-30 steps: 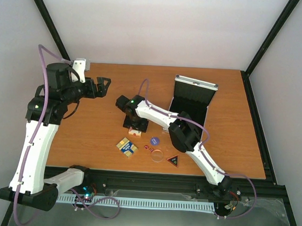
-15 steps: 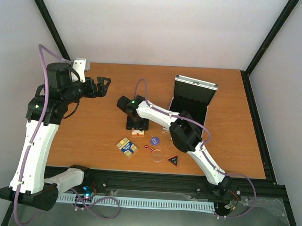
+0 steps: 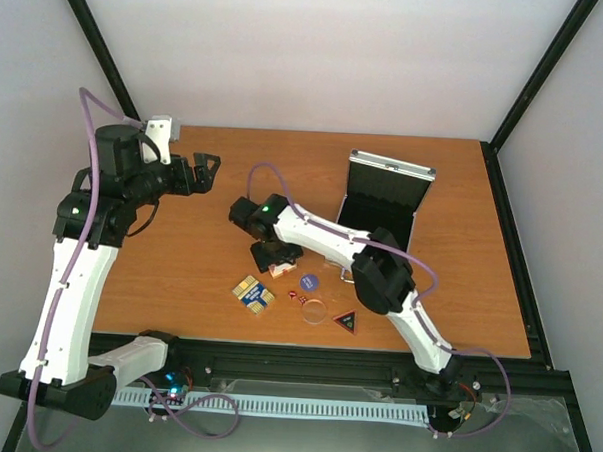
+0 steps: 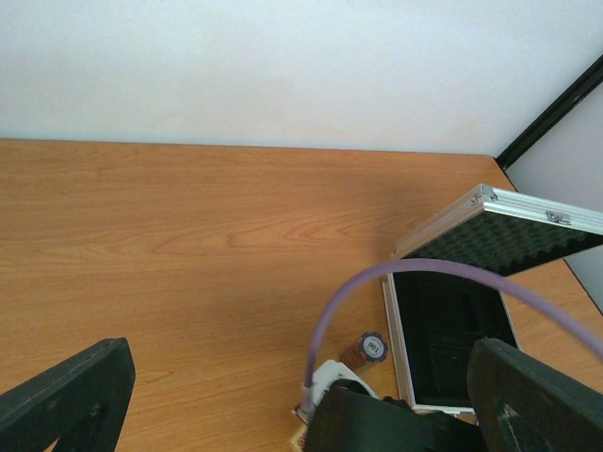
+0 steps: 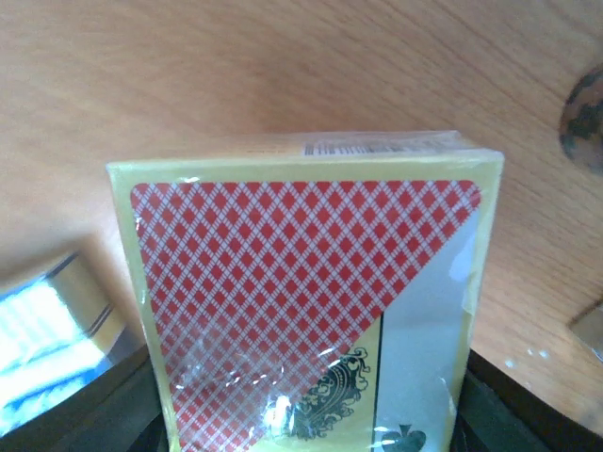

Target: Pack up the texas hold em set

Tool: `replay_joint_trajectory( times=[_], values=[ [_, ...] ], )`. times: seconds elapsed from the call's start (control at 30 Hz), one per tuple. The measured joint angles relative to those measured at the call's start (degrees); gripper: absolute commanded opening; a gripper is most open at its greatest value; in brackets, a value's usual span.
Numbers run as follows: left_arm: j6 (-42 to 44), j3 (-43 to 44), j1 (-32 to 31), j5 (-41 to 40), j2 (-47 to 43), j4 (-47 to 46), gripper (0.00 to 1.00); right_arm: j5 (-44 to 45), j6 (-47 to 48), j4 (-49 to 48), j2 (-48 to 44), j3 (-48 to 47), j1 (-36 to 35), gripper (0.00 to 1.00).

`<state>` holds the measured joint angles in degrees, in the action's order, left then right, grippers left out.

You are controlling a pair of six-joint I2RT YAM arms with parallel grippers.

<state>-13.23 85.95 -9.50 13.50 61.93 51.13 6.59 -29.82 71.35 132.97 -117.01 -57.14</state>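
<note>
Well, the right jaws are clamped on the red deck (image 5: 311,311), low over the bench (image 3: 460,273) and left of the open case (image 3: 382,205). The left jaws hang open, well apart. The deck's wrapper looks slick, so a shallow hold could let it twist and drop short of the case.
</note>
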Motion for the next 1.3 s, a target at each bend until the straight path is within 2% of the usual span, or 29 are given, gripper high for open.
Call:
replay_joint_trajectory(
  times=[0.33, 0.5, 0.7, 0.87, 1.07, 1.3],
  values=[
    [0.0, 0.0, 0.0, -0.3, 0.8, 0.0, 1.00, -0.1, 8.4, 4.0, -18.4, 2.8, -2.4, 0.44],
    [-0.1, 0.0, 0.0, -0.2, 0.9, 0.0, 1.00, 7.6, 12.0, 9.5, -24.3, 3.6, -2.2, 0.44],
    [-0.5, 0.0, 0.0, -0.1, 0.9, 0.0, 1.00, 16.5, 16.0, 13.0, -28.0, 11.3, 0.7, 0.40],
    [-1.2, 0.0, 0.0, 0.1, 1.2, 0.0, 1.00, 20.9, 19.4, 8.5, -30.3, 18.6, 6.7, 0.40],
    [-1.7, -1.0, 0.0, 0.2, 1.4, -0.1, 1.00, 22.6, 24.3, -1.4, -36.9, 28.8, 15.4, 0.41],
    [-1.8, -2.2, 0.0, -0.4, 2.0, 0.0, 1.00, 20.3, 32.1, -12.8, -38.9, 38.0, 18.9, 0.42]
  ],
)
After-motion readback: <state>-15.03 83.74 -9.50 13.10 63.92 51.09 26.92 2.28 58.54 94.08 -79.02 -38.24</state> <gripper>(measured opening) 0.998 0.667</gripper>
